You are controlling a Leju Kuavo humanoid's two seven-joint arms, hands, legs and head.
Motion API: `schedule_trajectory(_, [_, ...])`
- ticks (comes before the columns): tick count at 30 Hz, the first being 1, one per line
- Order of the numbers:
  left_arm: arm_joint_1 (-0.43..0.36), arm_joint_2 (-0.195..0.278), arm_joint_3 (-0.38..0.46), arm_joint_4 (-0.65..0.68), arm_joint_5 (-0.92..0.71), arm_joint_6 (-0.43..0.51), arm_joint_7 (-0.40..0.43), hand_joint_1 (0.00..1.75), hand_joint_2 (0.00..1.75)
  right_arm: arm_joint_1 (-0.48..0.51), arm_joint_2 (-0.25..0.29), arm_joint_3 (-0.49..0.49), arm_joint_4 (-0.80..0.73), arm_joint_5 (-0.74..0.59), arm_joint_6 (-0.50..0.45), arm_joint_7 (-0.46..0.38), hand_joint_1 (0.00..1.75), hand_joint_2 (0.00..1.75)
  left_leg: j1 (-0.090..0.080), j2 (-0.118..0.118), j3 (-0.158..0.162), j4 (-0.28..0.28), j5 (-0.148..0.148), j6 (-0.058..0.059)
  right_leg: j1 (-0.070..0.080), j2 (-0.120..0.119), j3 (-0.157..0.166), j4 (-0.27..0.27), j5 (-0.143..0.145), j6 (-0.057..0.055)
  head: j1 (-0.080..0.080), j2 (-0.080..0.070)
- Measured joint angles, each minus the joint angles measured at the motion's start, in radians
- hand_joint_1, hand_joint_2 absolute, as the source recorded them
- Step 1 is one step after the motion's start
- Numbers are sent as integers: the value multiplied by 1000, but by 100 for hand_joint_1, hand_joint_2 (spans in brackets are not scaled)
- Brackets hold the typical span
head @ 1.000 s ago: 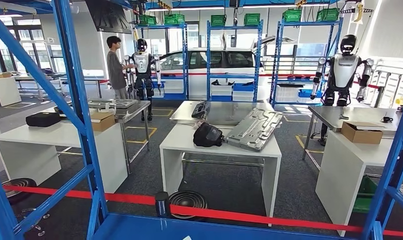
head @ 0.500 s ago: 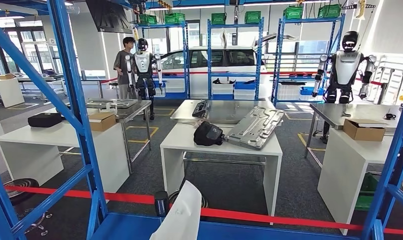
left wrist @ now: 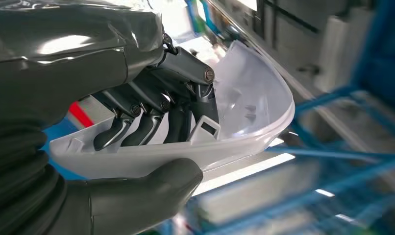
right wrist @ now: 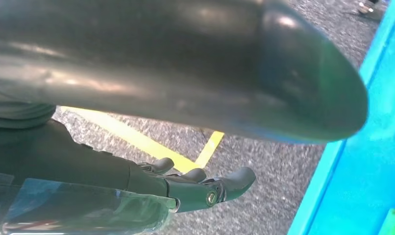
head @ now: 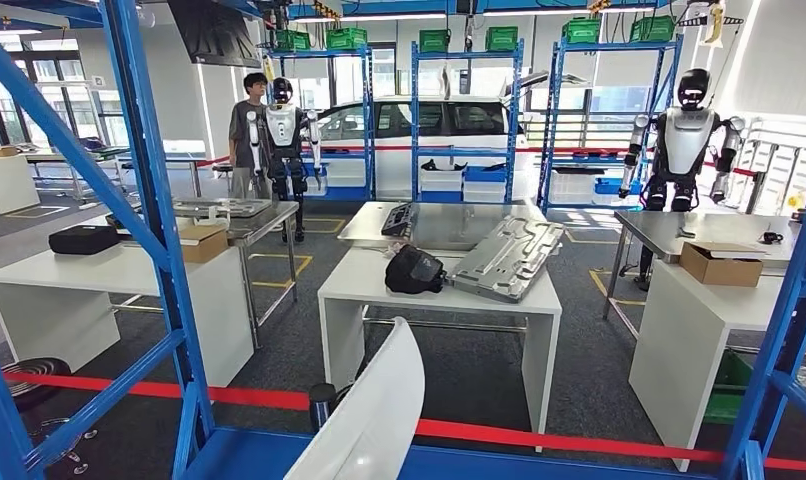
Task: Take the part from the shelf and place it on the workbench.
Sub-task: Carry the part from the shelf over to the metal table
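Our left robot hand (left wrist: 136,122) grips the curved white plastic part (left wrist: 244,107): in the left wrist view the dark fingers (left wrist: 151,125) curl into the hollow inner side of the shell, beside a small moulded clip, while the thick grey thumb (left wrist: 151,188) presses against its outer edge, so the part is clamped between them. In the head view we see the same white part (head: 374,415) rising at the lower middle of the picture, tilted up in front of the blue metal shelf frame (head: 154,200) and above the shelf's blue lower beam (head: 539,465). It is well apart from the white counter (head: 379,285) ahead, which lies beyond a red barrier tape (head: 539,438) and carries a black rounded part (head: 415,270) and a large grey metal panel (head: 509,258), the two just beside each other. Our right robot hand (right wrist: 195,188) hangs over grey floor with a yellow line; its fingers are loosely extended and hold nothing. Further back stand two other humanoid robots (head: 685,135) and a person (head: 245,135) near a white car (head: 429,125)
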Motion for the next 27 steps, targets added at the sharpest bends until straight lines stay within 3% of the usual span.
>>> schedule_trajectory(2, [3, -15, 3, -22, 35, -18, 0, 161, 175, -2, 0, 0, 3, 3, -3, 2, 0, 0, 4, 1, 8, -14, 12, 12, 0, -1, -26, 56, -32, 0, 2, 0])
schedule_trajectory(4, [8, -25, 5, -32, 40, -22, 0, 161, 175, -3, -1, 0, 6, 3, -5, 3, 0, 0, 4, 1, 6, -18, 16, 17, 0, -2, -87, 189, -93, -4, 4, 0])
schedule_trajectory(6, [16, -30, 6, -36, 41, -26, 0, 161, 175, -3, -2, 0, 9, 4, -5, 3, 0, 0, 1, 1, 4, -16, 17, 18, -1, -2, -131, 287, -125, 1, 6, 0])
schedule_trajectory(7, [18, -32, 7, -38, 41, -26, 0, 161, 175, -3, -2, 0, 10, 4, -5, 4, 0, 0, 1, 0, 3, -15, 17, 17, -1, -2, -125, 279, -118, 7, 6, 0])
schedule_trajectory(9, [20, -36, 7, -42, 41, -27, 0, 161, 175, -4, -3, 0, 12, 4, -6, 4, 0, 0, 1, -2, 4, -10, 14, 14, -3, -3, -57, 147, -65, 21, 8, 0])
schedule_trajectory(11, [20, -39, 9, -46, 41, -27, 0, 161, 175, -7, -4, 0, 12, 4, -6, 4, 0, 0, -4, -3, 1, -1, 9, 5, -2, -4, 7, 24, -24, 18, 9, 0])
schedule_trajectory(12, [21, -39, 9, -49, 41, -27, 1, 161, 175, -8, -4, 0, 13, 4, -6, 4, 0, 0, -6, -3, 0, 2, 7, 1, 0, -4, 19, 0, -17, 11, 8, 0])
schedule_trajectory(16, [21, -40, 11, -56, 42, -27, 1, 161, 175, -9, -4, 0, 16, 4, -6, 4, 0, 0, -2, -2, -13, 23, -8, -14, -2, -3, 20, -4, -11, -14, 5, 0])
schedule_trajectory(18, [21, -40, 12, -59, 42, -27, 1, 161, 175, -9, -3, 0, 16, 4, -6, 4, 0, 0, 2, -2, -53, 109, -60, -26, -6, -3, 20, -6, -10, -22, 3, 0])
schedule_trajectory(20, [23, -40, 12, -60, 48, -31, 1, 161, 175, -9, -3, 0, 17, 4, -7, 4, 0, 0, 8, -2, -117, 246, -120, -34, -6, -3, 18, -6, -10, -25, 2, 0])
schedule_trajectory(21, [24, -40, 12, -60, 64, -41, 0, 161, 175, -9, -3, 0, 17, 5, -8, 6, 0, 0, 10, -2, -139, 292, -132, -35, -5, -3, 18, -6, -10, -25, 2, 0])
schedule_trajectory(22, [24, -39, 12, -60, 95, -61, 0, 161, 175, -9, -3, 0, 18, 7, -13, 10, 0, 0, 11, -2, -144, 302, -125, -35, -5, -3, 18, -6, -10, -25, 1, 0])
schedule_trajectory(23, [23, -39, 11, -60, 144, -89, 2, 161, 175, -9, -3, 0, 18, 9, -19, 18, 0, 0, 11, -2, -127, 267, -98, -33, -4, -2, 20, -5, -10, -25, 1, 0])
schedule_trajectory(25, [16, -39, 2, -62, 266, -158, 14, 161, 175, -10, -1, 0, 18, 15, -41, 45, 0, 0, 9, -3, -54, 123, -29, -22, -3, -1, 24, -6, -9, -23, 1, 0])
schedule_trajectory(27, [4, -39, -18, -64, 368, -212, 37, 161, 175, -9, 2, -2, 16, 22, -64, 82, 0, 0, 3, -5, -2, 25, 3, -10, 0, 0, 21, -5, -6, -17, 0, 0])
